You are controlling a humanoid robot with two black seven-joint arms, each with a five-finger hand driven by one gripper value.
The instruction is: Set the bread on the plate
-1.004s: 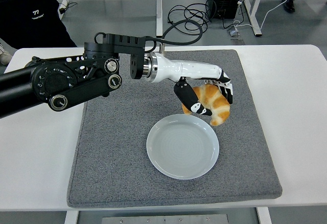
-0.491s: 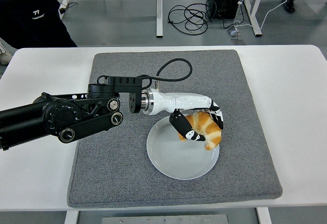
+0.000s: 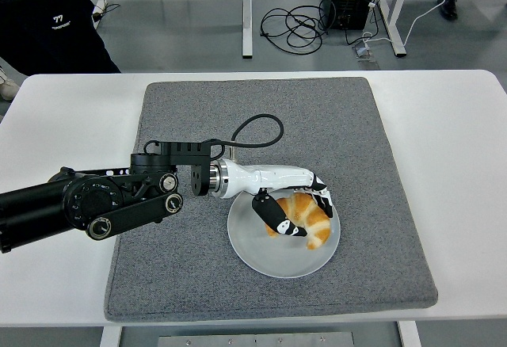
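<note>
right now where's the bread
In the head view the bread sits over the right half of the plate, low on the grey mat, with the left hand closed around it.

Bread (image 3: 305, 218): a croissant, golden-orange with paler cream bands, curved; lies low over the right half of the plate, its lower end pointing toward the plate's near-right rim; whether it rests on the plate surface cannot be told; partly covered from the left and above by the fingers (image 3: 273, 214) closed around it. Plate (image 3: 269, 258): round, pale blue-grey, shallow, glossy; sits flat on the grey mat, in the mat's near-centre portion.
</note>
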